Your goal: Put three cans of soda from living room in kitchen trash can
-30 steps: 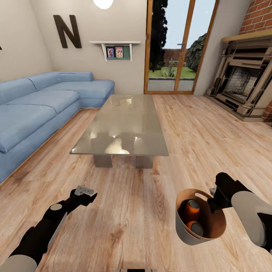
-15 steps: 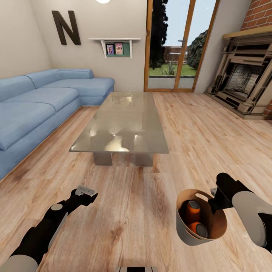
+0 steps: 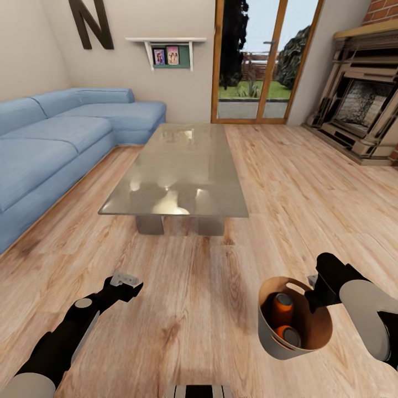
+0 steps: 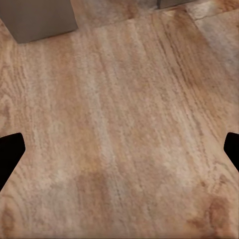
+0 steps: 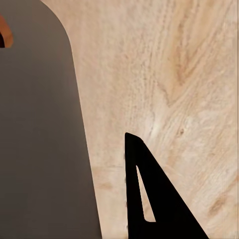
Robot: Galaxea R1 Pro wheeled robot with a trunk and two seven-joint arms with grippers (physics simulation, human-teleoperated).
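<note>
At lower right of the head view, the tash can [image 3: 294,320] hangs from the right gripper [image 3: 314,292], clamped on its rim; two orange soda cans [image 3: 282,308] lie inside, a third not visible. The left gripper [image 3: 125,279], lower left, is empty over the floor [image 3: 193,298]. In the left wrist view, fingertips [image 4: 10,152] stand wide apart. In the right wrist view, the bin's grey wall [image 5: 40,149] sits against one finger [image 5: 149,199].

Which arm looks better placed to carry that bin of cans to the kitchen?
The right. Its tool is at the rim of the bin, which holds two orange cans. The left tool hangs open over bare floor.
</note>
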